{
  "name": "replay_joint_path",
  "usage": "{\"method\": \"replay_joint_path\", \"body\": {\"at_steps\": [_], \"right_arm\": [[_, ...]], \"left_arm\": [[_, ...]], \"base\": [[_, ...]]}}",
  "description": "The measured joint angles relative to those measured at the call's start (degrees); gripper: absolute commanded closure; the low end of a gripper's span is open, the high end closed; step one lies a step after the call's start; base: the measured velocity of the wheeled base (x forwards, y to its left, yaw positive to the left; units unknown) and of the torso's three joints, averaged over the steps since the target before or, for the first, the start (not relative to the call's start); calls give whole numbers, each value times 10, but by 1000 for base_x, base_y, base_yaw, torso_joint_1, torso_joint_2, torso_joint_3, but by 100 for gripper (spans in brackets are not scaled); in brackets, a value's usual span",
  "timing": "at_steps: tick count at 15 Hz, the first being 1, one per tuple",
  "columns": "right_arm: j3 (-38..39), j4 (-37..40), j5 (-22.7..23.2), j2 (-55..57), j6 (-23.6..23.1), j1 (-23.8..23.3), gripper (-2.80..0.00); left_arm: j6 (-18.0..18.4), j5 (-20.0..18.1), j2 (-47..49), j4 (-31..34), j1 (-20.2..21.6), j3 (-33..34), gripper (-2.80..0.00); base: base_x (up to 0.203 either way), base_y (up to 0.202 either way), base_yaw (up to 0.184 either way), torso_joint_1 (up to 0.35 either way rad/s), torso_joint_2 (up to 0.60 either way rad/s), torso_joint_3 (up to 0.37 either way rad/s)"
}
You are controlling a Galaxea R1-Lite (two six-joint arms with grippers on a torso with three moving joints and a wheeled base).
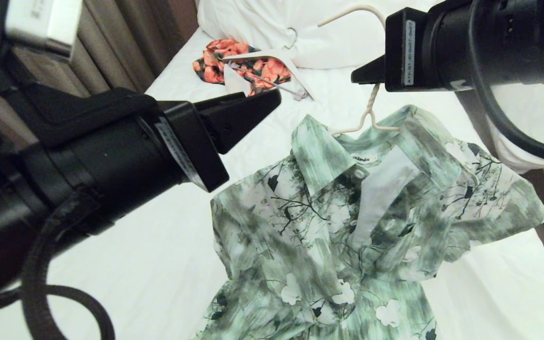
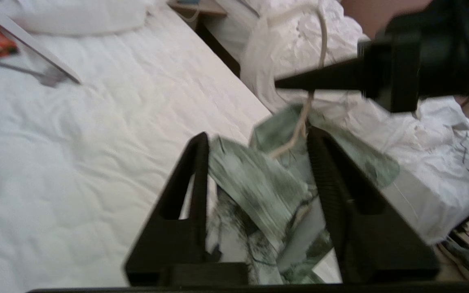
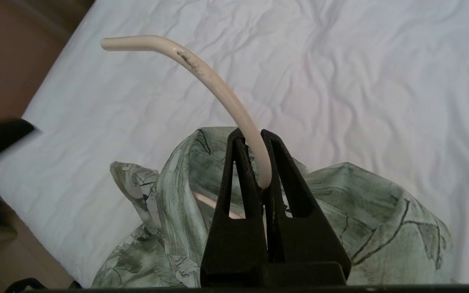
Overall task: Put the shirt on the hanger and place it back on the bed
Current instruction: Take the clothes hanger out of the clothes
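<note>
Cream hanger (image 3: 218, 85) pinched in right claw (image 3: 250, 138); head view hides grip

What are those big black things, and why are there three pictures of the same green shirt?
They are a robot's two arms, ending in pinchers called grippers. One picture comes from a camera on its head, the others from cameras on each wrist. The right gripper is shut on the cream hanger, which already sits inside the shirt. The left gripper has its fingers apart clear of the collar. Below is the bed, where an orange flowery garment lies with a white hanger.
</note>
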Motion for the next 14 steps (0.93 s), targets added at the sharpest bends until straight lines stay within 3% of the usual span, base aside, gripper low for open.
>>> {"method": "replay_joint_path", "body": {"at_steps": [4, 9, 14], "right_arm": [[0, -19, 0, 17, -3, -19, 0], [-1, -59, 1, 28, -12, -40, 0], [-3, -61, 1, 36, -51, -39, 0]], "left_arm": [[5, -41, -27, 16, 75, -16, 0], [43, -78, -69, 135, 133, -38, 0], [45, -99, -92, 251, 220, -92, 0]], "base": [[0, 0, 0, 0, 0, 0], [0, 0, 0, 6, -26, -22], [0, 0, 0, 87, -394, -304]]}}
